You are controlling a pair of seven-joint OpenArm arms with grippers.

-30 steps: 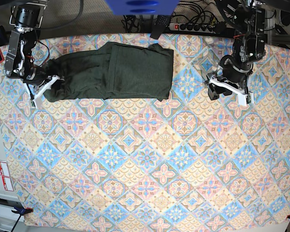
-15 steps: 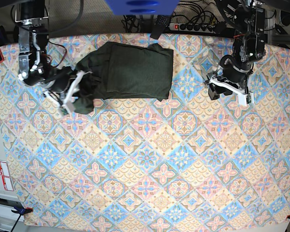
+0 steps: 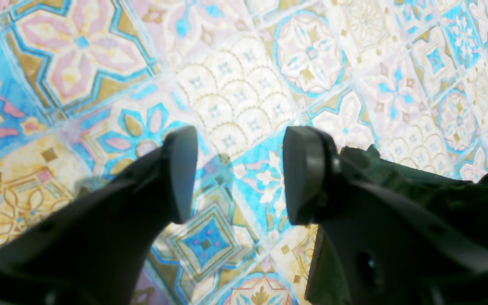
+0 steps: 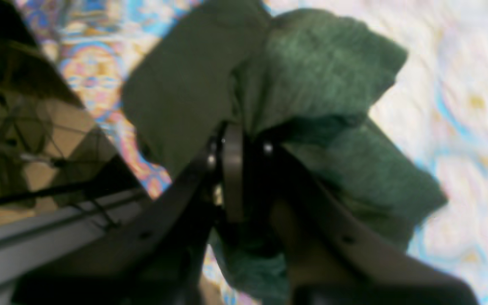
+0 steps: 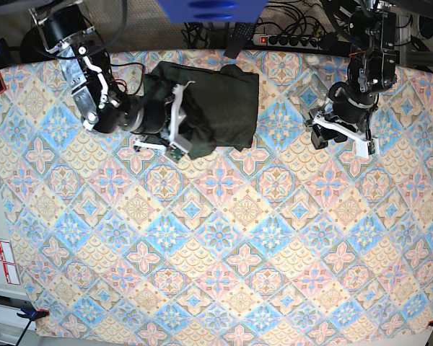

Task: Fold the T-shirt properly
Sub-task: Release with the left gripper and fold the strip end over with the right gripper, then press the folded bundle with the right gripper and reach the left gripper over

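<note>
Gripping a bunched fold of the shirt [image 5: 216,101], the right gripper [image 5: 175,119] sat over the garment at the far side of the table, on the left of the base view. In the right wrist view the right gripper [image 4: 244,144] had its jaws drawn nearly together, with olive-green knit pinched between them; the shirt [image 4: 311,63] rose in a thick wad beyond the fingertips and hung in loose folds on both sides of the fingers. That view was blurred, so how many layers were clamped could not be told. In the base view the shirt lay as a compact dark block on the cloth [image 5: 224,238], a patterned cover of blue, pink and tan tiles; the part of the shirt nearest the gripper was lifted and doubled over the rest. The left gripper [image 5: 343,137] stood well apart from the shirt, on the right of the base view, above the bare cloth. In the left wrist view the left gripper [image 3: 237,173] had its jaws about half open with nothing between them, only the cloth [image 3: 235,97] showing in the gap. A dark edge of the shirt [image 3: 439,195] showed at the right of that view, beyond one finger.
</note>
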